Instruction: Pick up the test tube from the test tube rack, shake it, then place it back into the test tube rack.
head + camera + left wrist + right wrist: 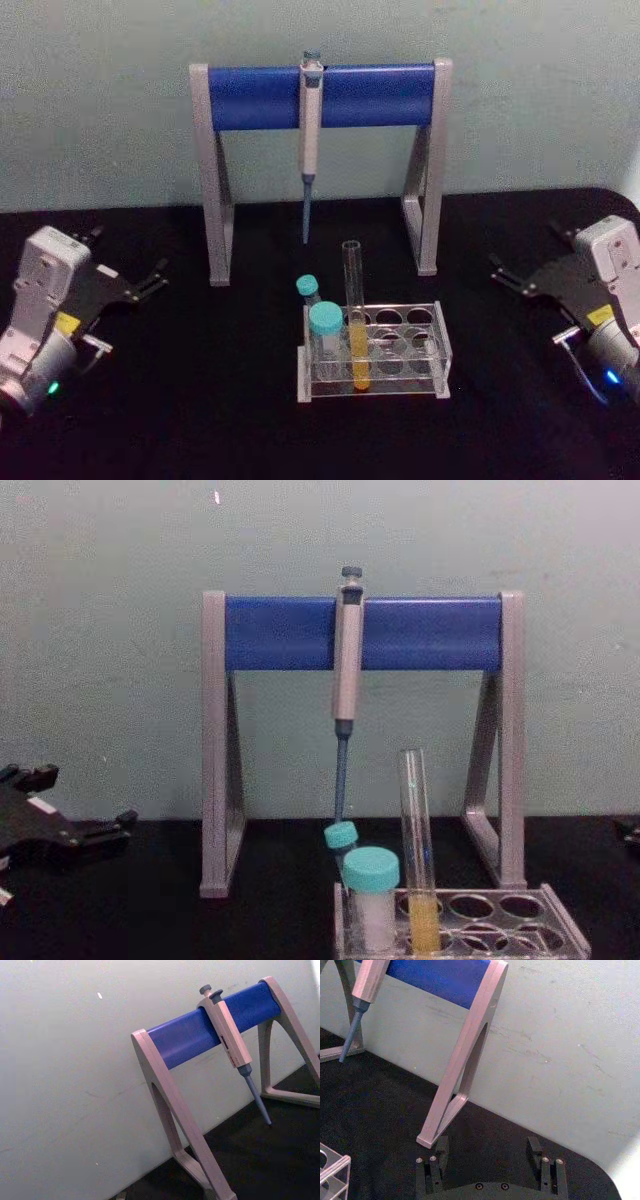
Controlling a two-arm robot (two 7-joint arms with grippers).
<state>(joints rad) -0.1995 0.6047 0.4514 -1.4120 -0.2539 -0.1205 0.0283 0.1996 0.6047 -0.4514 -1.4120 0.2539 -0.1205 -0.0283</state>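
Standing between the empty, spread-fingered left gripper [130, 252] and right gripper [522, 246], the test tube [354, 300] — light, slick, brittle glass — invites a gentle pinch above the test tube rack [441, 350].

Left gripper [125, 258] sits low at the left edge of the head view, fingers spread. Right gripper [530, 252] mirrors it at the right edge, fingers apart too.

- Head view: above, looking down between left gripper [128, 258] and right gripper [528, 252].
- Chest view: low, looking ahead.
- Wrist views: behind each gripper, sharing the pipette stand [175, 1042].
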